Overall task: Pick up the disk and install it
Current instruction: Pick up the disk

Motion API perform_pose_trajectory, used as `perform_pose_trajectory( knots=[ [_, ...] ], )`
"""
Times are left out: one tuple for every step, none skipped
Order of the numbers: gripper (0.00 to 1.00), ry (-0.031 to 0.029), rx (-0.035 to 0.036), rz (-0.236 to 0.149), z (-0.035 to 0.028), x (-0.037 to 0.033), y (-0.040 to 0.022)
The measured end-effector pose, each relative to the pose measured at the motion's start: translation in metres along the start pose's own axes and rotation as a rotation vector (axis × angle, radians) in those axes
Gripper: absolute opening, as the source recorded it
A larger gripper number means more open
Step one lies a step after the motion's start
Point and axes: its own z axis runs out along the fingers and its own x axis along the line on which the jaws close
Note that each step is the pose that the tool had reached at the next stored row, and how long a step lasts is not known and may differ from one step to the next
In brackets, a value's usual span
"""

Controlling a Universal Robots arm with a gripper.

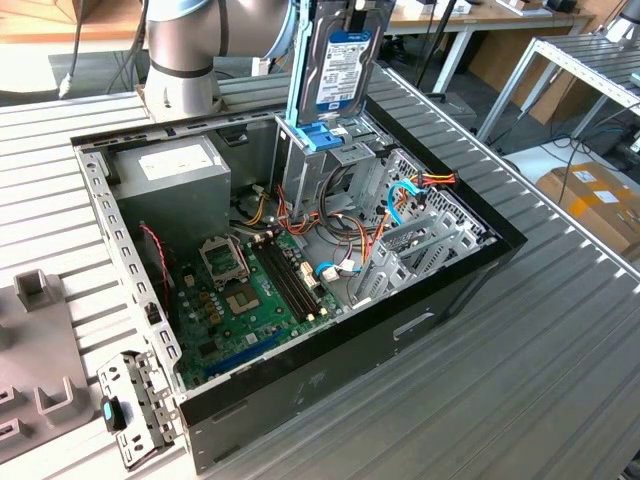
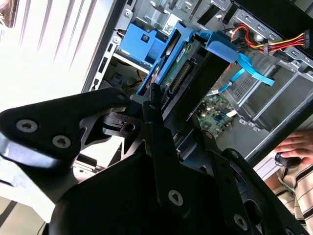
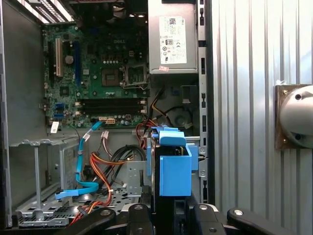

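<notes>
**Disk held on edge over the open case**

A ribbed metal tabletop [image 1: 560, 340] carries a black computer case [image 1: 400, 320] lying open near its middle. Inside, by the case's far corner on the exterior view's left, sits a grey power-supply box [image 1: 170, 170] with a white sticker. A green motherboard [image 1: 240, 300] covers the floor beside it. A perforated steel drive cage [image 1: 420, 240] fills the end on the exterior view's right. Orange and red cables [image 1: 375, 225] and a flat blue ribbon [image 1: 395, 200] lie tangled between the cage and the board.

The disk [image 1: 345, 65] stands upright above the case's far wall. It is grey metal with a blue and white label and a bright blue plastic frame. Its lower end is at a blue latch [image 1: 318, 135] on the bay's mouth; whether they touch I cannot tell.

The gripper [image 2: 168, 105] is clamped on the disk, with black metal fingers [image 2: 154, 122] pressed to its two faces.

A loose punched bracket [image 1: 135, 405] rests at the case's near corner. A person's hand [image 2: 293, 147] lies past the case's wall.
</notes>
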Motion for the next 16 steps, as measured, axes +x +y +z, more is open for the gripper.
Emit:
perform_pose_trajectory(
  knots=[
    [0.35, -0.0001, 0.0, 0.0, 0.0001, 0.0017, 0.0],
    [0.35, -0.0001, 0.0, 0.0, 0.0001, 0.0027, -0.0001],
    [0.35, -0.0001, 0.0, 0.0, 0.0001, 0.0035, -0.0001],
    [0.35, 0.0, 0.0, 0.0, 0.0001, 0.0039, -0.0001],
    [0.35, -0.0001, 0.0, 0.0, 0.0001, 0.0045, -0.0001],
    [0.35, -0.0001, 0.0, 0.0, 0.0001, 0.0053, -0.0001],
    [0.35, 0.0, 0.0, 0.0, 0.0001, 0.0062, -0.0002],
    [0.35, 0.0, 0.0, 0.0, 0.0001, 0.0069, -0.0002],
    [0.35, 0.0, 0.0, 0.0, 0.0001, 0.008, -0.0003],
    [0.35, -0.0001, 0.0, 0.0, 0.0002, 0.0098, -0.0003],
    [0.35, -0.0001, 0.0, 0.0, 0.0002, 0.0112, -0.0003],
    [0.35, -0.0001, 0.0, 0.0, 0.0002, 0.0134, -0.0004],
    [0.35, 0.0, 0.0, 0.0, 0.0002, 0.0151, -0.0004],
    [0.35, -0.0001, 0.0, 0.0, 0.0002, 0.0165, -0.0005],
    [0.35, 0.0, 0.0, 0.0, 0.0002, 0.0186, -0.0005],
    [0.35, -0.0001, 0.0, 0.0, 0.0003, 0.0217, -0.0006]
  ],
)
